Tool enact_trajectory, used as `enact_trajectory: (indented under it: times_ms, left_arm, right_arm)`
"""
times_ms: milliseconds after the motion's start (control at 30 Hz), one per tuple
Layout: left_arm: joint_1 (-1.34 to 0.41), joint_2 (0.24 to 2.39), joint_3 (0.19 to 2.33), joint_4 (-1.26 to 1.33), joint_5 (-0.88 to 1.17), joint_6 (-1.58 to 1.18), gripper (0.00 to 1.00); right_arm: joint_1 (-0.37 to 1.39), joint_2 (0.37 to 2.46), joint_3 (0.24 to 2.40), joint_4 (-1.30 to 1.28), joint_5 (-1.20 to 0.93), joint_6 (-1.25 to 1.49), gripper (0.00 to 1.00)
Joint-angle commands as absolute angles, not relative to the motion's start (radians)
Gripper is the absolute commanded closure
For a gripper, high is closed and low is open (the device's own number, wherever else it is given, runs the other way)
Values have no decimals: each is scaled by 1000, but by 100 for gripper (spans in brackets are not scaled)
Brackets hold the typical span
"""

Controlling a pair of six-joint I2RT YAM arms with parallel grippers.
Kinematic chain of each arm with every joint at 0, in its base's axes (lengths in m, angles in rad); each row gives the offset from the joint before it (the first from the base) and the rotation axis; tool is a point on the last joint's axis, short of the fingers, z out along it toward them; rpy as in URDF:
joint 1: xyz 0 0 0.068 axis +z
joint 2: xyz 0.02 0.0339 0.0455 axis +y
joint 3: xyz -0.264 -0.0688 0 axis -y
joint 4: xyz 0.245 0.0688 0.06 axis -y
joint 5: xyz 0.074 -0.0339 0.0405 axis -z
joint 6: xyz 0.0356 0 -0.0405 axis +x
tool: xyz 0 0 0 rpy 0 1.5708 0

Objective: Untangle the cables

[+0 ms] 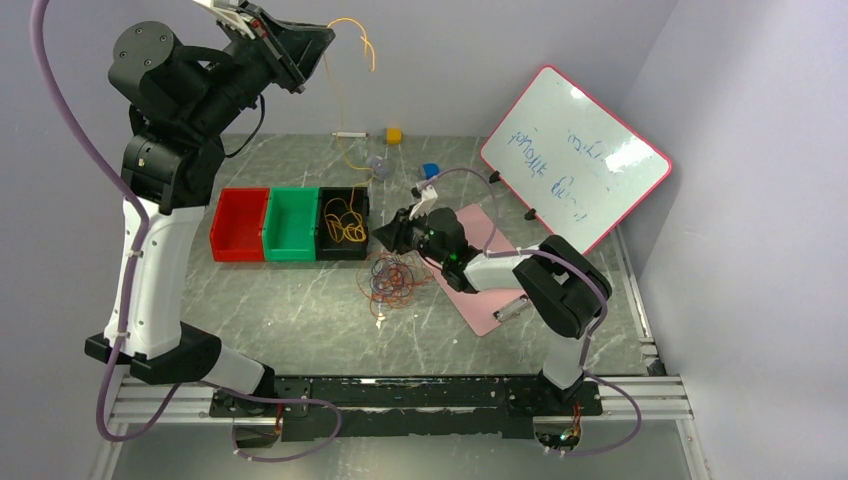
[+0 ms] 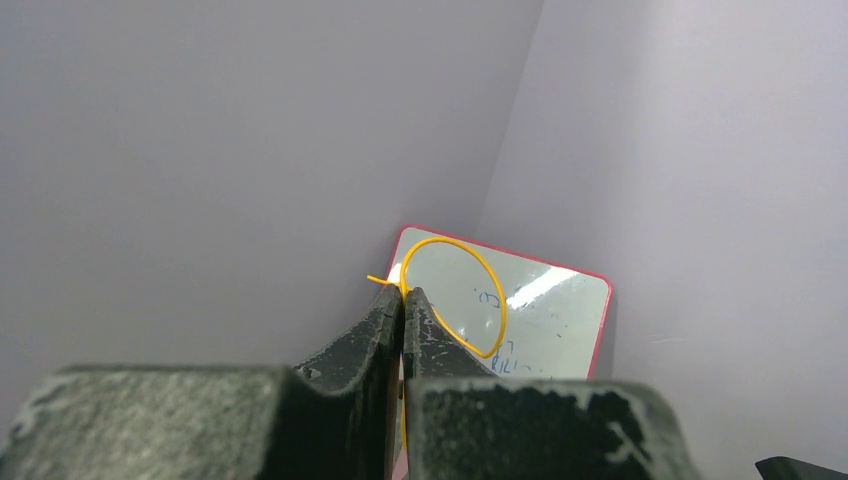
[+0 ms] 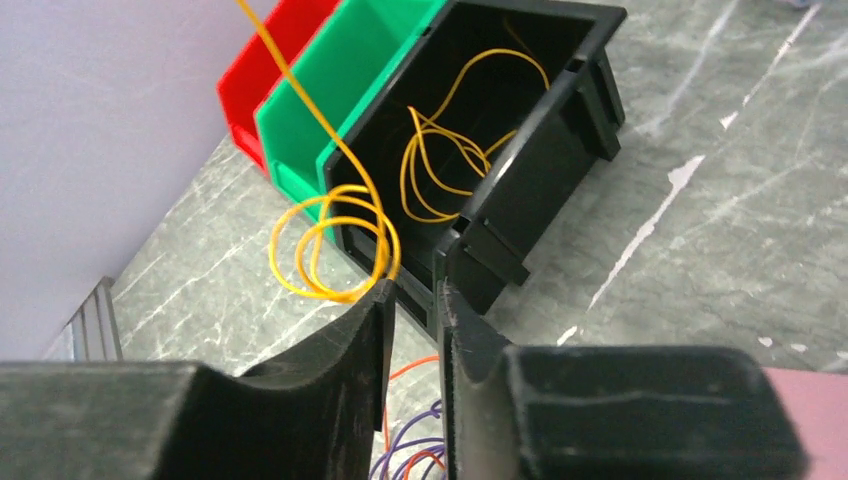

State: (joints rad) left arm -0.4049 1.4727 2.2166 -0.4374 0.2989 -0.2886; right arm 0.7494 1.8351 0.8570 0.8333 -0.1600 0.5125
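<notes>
High up, closest to the overhead camera, the left hand [image 1: 322, 35] [image 2: 403, 300] is shut tight on a thin yellow cable [image 1: 366, 38] [image 2: 492, 300]. The cable curls into a loop just past the fingertips. In the wrist view that loop stands against the whiteboard [image 2: 540, 310] [image 1: 575, 155] leaning in the far corner. From the grip the cable drops in a long line toward the far part of the marble surface [image 1: 290, 310] [image 3: 720, 220].

The right hand [image 1: 386, 238] [image 3: 413, 300] sits low over the surface, just beside the black bin [image 1: 340, 256] [image 3: 540, 190]. Its fingers stand a narrow slit apart with nothing between them. A coil of the yellow cable [image 3: 330, 250] hangs right at its left fingertip; I cannot tell whether it touches.

Loose yellow cables [image 1: 347, 228] [image 3: 440, 170] lie inside the black bin. The green bin [image 1: 290, 250] [image 3: 370, 70] touches it on the left, and the red bin [image 1: 238, 250] [image 3: 275, 50] stands beyond that.

The tangle [image 1: 395, 280] [image 3: 410, 455] of orange-red and blue-purple cables lies on the surface near the black bin's near right corner, beside a pink mat [image 1: 480, 300].
</notes>
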Motion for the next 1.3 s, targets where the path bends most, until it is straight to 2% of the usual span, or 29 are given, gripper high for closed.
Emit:
enact_trajectory:
  times_ms: [0, 167, 400, 600, 833, 1267]
  left_arm:
    - [-411, 1444, 2243, -405, 316, -295, 93]
    - [-412, 1438, 2240, -421, 292, -280, 93]
    - [-411, 1409, 2181, -453, 156, -197, 93]
    - [-410, 1422, 2183, -465, 99, -149, 93]
    - [-411, 1455, 2183, -460, 76, -117, 93]
    - [-410, 1477, 2005, -387, 28, -91, 93]
  right_arm:
    - [757, 1857, 873, 792, -121, 493, 79]
    - [757, 1860, 876, 811, -138, 492, 81]
    - [758, 1808, 870, 795, -174, 445, 66]
    - [756, 1772, 877, 774, -217, 426, 60]
    - [757, 1702, 817, 748, -187, 403, 57]
    - [756, 1574, 695, 714, -163, 391, 55]
